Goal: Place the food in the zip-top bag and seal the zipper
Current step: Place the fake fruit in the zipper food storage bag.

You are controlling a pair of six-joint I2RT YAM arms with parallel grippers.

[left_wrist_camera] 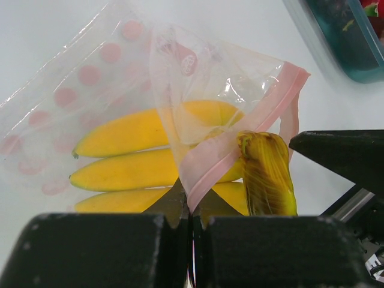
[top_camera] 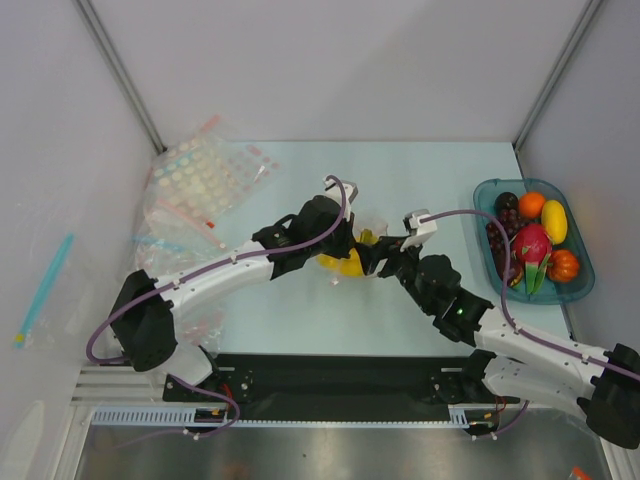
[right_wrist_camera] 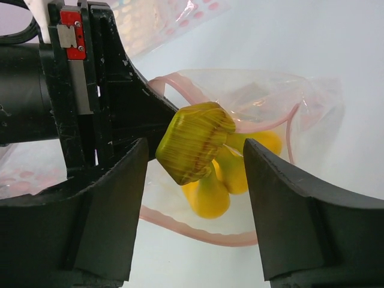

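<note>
At the middle of the pale table (top_camera: 300, 320), a clear, crinkly zip-top bag (left_wrist_camera: 198, 78) holds a glossy yellow banana bunch (left_wrist_camera: 138, 162), whose streaky brownish stem end pokes out of the mouth. The left gripper (left_wrist_camera: 192, 207) is clamped on the pink zipper strip (left_wrist_camera: 210, 162). The right gripper (right_wrist_camera: 195, 150) has its fingers apart on either side of the stem.

Pale table (top_camera: 300, 320), white walls (top_camera: 330, 60); light prob. even.
</note>
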